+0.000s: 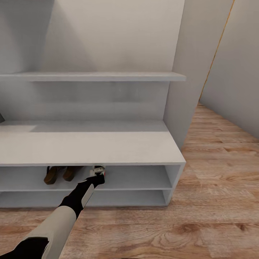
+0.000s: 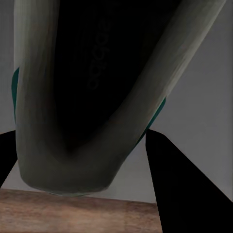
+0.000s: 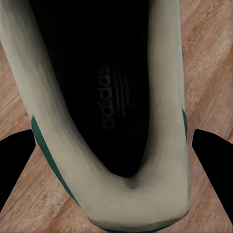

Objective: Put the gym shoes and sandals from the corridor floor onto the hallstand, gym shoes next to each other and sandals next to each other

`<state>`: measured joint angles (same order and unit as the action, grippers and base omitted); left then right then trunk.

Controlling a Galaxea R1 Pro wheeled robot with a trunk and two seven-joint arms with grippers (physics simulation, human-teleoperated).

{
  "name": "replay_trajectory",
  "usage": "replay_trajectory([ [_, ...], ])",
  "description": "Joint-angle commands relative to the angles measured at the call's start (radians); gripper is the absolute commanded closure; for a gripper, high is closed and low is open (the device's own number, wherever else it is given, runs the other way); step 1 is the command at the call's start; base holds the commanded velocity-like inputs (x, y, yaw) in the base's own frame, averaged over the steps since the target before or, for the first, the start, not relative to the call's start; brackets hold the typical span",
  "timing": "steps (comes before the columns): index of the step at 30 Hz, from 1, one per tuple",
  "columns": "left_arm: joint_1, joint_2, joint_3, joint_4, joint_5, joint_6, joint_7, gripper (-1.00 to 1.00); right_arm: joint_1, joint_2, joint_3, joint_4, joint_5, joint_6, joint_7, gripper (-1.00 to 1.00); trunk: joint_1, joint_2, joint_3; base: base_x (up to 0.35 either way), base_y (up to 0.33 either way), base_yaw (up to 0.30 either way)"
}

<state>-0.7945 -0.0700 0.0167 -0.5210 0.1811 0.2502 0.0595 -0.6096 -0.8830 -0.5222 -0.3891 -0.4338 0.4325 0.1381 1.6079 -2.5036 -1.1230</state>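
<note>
- Left gripper (image 1: 98,172) fingers clamped on one gym shoe (image 2: 87,97), inside the hallstand (image 1: 108,158) upper tier, just right of the two sandals (image 1: 59,173).
- Right gripper (image 3: 116,160) fingers straddle the other gym shoe (image 3: 107,97) over the corridor floor (image 3: 204,58); grip uncertain.
- Both shoes: long axis along fingers, heel nearest camera.
- Risk: early release tips the shoe off the tier edge.

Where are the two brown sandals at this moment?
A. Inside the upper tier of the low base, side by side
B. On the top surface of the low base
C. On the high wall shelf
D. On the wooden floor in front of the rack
A: in the head view, the two sandals stand next to each other in the upper open tier of the hallstand, just left of the left gripper.
</note>
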Motion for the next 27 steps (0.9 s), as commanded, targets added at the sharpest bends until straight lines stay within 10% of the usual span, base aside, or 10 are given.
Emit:
replay_trajectory([
  [1, 0.000, -0.001, 0.002, -0.002, 0.009, 0.006, 0.003, 1.00, -0.001, 0.000, -0.007, -0.001, 0.000, 0.006, 0.003, 1.00, 0.000, 0.000, -0.001, 0.004, 0.000, 0.000],
  [7, 0.000, 0.000, 0.001, -0.002, 0.009, 0.009, 0.004, 1.00, -0.001, 0.000, -0.007, -0.001, 0.000, 0.006, 0.004, 1.00, 0.000, 0.000, -0.001, 0.001, 0.000, 0.000],
  [8, 0.000, 0.000, 0.002, -0.002, 0.009, 0.009, 0.005, -1.00, -0.001, 0.000, -0.007, -0.001, 0.000, 0.006, 0.004, 1.00, 0.000, 0.000, -0.001, 0.000, 0.000, 0.000],
  [27, 0.000, 0.001, 0.003, -0.002, 0.009, 0.003, 0.005, -1.00, -0.001, -0.001, -0.007, -0.001, 0.000, 0.006, 0.003, 1.00, 0.000, 0.000, -0.001, -0.038, 0.000, 0.000],
])
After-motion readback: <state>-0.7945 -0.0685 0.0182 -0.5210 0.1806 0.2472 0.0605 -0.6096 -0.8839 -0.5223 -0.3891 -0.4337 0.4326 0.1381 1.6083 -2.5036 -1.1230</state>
